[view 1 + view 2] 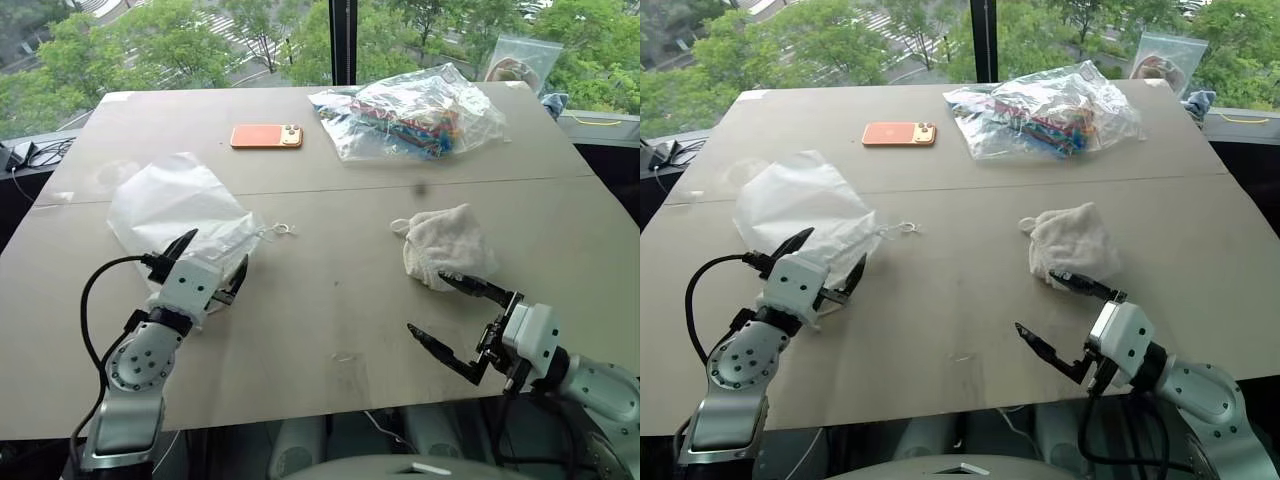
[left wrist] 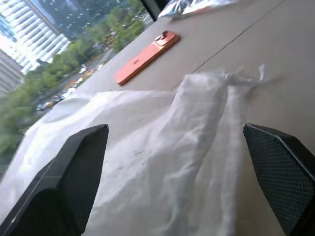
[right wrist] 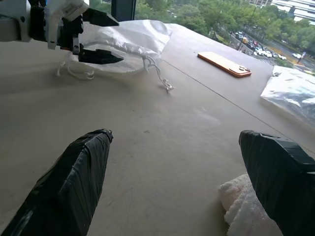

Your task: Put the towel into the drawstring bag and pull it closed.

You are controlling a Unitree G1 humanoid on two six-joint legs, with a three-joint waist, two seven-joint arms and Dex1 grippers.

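A wide, matte grey-beige table takes up most of the head view, with a thin seam running across it at mid-height of the frame. Behind its far edge a window looks down on green treetops and a street. Dark cables lie past the table's left edge, at the left of the frame.

Along the far edge sit an orange phone, flat, upper centre-left, and a clear plastic bag of colourful items to its right. A small clear zip bag stands in the upper right corner. The broad middle and near strip of the table between the two arms is bare (a few dark smudges aside).

The drawstring bag lies flat at centre-left, milky and translucent, crumpled toward its gathered mouth, which faces right; its thin white cord trails out in a small loop. The left gripper hovers at the bag's near edge with its fingers spread wide and holding nothing.

The towel sits right of centre, an off-white fluffy lump bunched into a rounded heap, well apart from the bag. The right gripper is at lower right, just in front of the towel, jaws likewise wide apart and empty; its upper finger lies at the towel's near edge.
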